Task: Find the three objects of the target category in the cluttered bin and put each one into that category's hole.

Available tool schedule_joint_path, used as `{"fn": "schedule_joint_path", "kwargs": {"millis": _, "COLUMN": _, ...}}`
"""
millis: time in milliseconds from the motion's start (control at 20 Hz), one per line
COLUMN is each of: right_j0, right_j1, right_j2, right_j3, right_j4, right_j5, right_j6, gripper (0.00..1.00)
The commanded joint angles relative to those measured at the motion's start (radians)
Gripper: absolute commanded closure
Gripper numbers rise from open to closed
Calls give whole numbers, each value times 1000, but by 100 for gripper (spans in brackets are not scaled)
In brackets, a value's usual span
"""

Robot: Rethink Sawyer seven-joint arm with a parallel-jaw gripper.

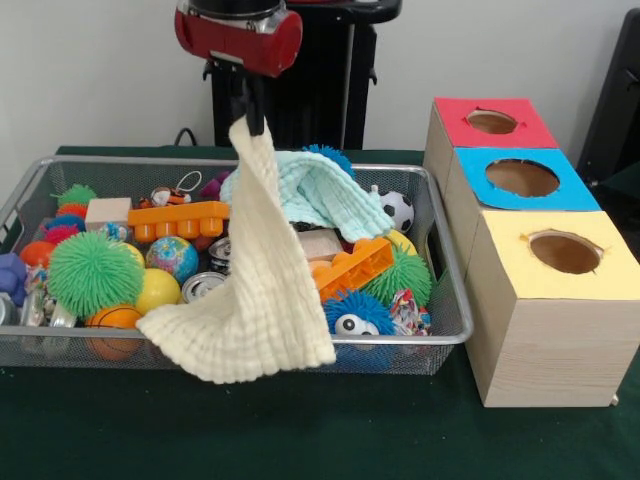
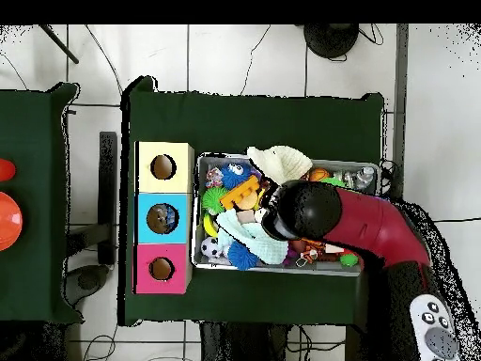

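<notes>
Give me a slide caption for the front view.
Gripper lifts a cream cloth from the cluttered wire bin beside three holed boxes.

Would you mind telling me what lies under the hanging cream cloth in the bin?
The cream cloth, held by the gripper, drapes over the bin's front rim; whatever lies beneath it is covered.

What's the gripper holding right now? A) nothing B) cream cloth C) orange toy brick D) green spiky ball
B: in the front view the gripper is pinched on the top corner of the cream cloth, which hangs from it and drapes over the front rim of the wire bin.
</notes>
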Motion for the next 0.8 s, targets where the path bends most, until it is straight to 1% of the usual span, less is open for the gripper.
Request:
{"fn": "schedule_joint_path", "kwargs": {"millis": 50, "right_j0": -32, "right_j1": -59, "right_j2": -3, "right_j3": 259, "right_j4": 16, "right_j5": 42, "right_j6": 3, "gripper": 100}}
{"fn": "schedule_joint_path", "kwargs": {"millis": 250, "right_j0": -48, "right_j1": -65, "right_j2": 18, "right_j3": 315, "right_j4": 28, "right_j5": 8, "right_j6": -10, "gripper": 100}}
{"fn": "schedule_joint_path", "kwargs": {"millis": 500, "right_j0": -55, "right_j1": -67, "right_j2": 43, "right_j3": 360, "right_j4": 40, "right_j5": -21, "right_j6": -5, "gripper": 100}}
{"fn": "schedule_joint_path", "kwargs": {"millis": 600, "right_j0": -59, "right_j1": -67, "right_j2": 52, "right_j3": 369, "right_j4": 43, "right_j5": -26, "right_j6": -5, "gripper": 100}}
{"fn": "schedule_joint_path", "kwargs": {"millis": 800, "right_j0": -64, "right_j1": -41, "right_j2": 56, "right_j3": 344, "right_j4": 29, "right_j5": -33, "right_j6": -1, "gripper": 100}}
